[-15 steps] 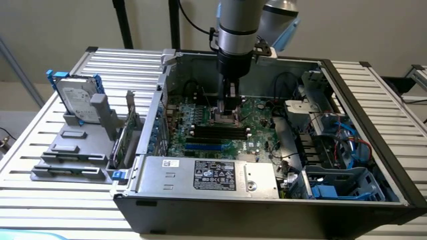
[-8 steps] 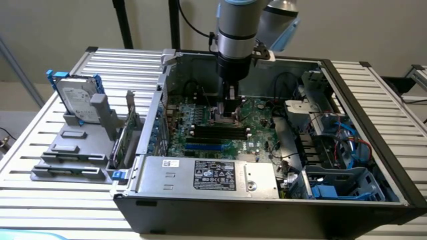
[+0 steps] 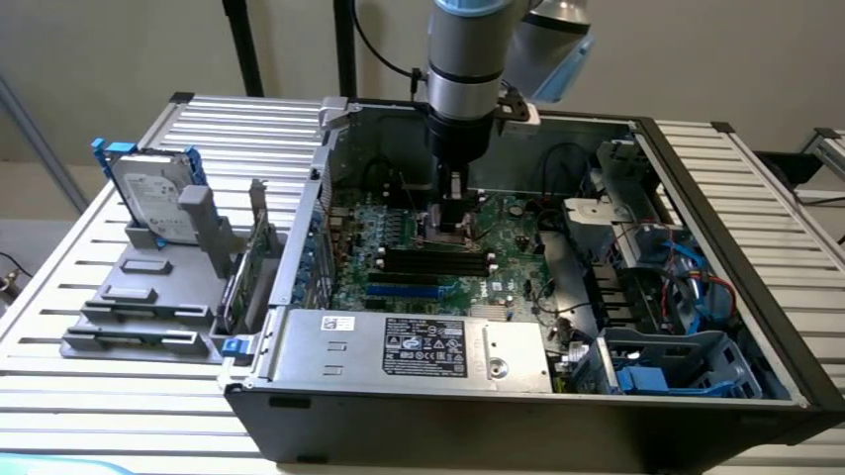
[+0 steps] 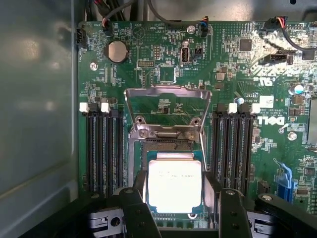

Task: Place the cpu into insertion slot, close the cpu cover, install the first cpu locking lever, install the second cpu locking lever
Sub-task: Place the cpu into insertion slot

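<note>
**Held just above its socket, the cpu sits between spread fingers**

The cpu (image 4: 174,186), a pale square chip, is held flat over the insertion slot (image 4: 169,145). A strip of the slot's black bed shows past one edge of the chip. The cpu cover (image 4: 166,130) is not closed: the silvery frame stands swung up and back from its hinge just beyond the slot, and green board shows through its cut-out centre.

The gripper (image 4: 178,201) hangs directly over the slot with its jaws spread wide. One dark finger (image 4: 134,210) stands on each side of the chip, close to its edges. The fingers hold the cpu between them, and the chip looks lifted rather than seated. In the exterior view the gripper (image 3: 449,230) points straight down from the arm (image 3: 465,59) into the middle of the open computer case (image 3: 528,435).

Long black memory slots (image 4: 104,148) with white end clips run along both sides of the socket, a second bank (image 4: 233,148) lying opposite the first. All of this sits on the green motherboard (image 4: 163,64), which also carries a round coin battery (image 4: 118,51) beyond the raised cover and a blue connector (image 4: 286,186) out past the second bank.

Inside the case, a labelled grey metal box (image 3: 410,346) lies along the near wall. The case rests on a slatted metal table (image 3: 739,178). On the exterior view's left, a hard drive (image 3: 148,198) stands upright in a grey holder beside the case.
</note>
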`<state>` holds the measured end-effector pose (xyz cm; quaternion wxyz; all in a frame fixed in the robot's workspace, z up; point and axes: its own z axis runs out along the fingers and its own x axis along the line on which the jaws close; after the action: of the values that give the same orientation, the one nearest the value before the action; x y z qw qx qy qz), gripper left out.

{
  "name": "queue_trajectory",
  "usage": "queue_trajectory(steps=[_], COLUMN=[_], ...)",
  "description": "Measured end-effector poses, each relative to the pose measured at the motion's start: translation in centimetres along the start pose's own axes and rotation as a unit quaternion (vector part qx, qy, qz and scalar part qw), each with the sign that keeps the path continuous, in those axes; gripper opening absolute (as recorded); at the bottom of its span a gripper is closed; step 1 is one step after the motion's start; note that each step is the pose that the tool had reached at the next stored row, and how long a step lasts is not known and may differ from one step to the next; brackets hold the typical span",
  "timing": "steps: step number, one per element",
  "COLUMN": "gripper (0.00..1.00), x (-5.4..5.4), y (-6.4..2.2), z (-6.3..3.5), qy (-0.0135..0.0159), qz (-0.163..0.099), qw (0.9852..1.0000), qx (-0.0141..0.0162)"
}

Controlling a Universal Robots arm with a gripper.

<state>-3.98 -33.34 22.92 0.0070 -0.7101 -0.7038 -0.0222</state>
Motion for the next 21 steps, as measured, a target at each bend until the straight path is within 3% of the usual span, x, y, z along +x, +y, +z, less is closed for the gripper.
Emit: queue_trajectory(steps=[14, 21], gripper=[0.54, 0.54], x=[0.5, 0.5], y=[-0.03, 0.00], z=[1.45, 1.86], qy=[0.0001, -0.0015], qz=[0.000, 0.002], qw=[1.0000, 1.0000], qx=[-0.0001, -0.0001])
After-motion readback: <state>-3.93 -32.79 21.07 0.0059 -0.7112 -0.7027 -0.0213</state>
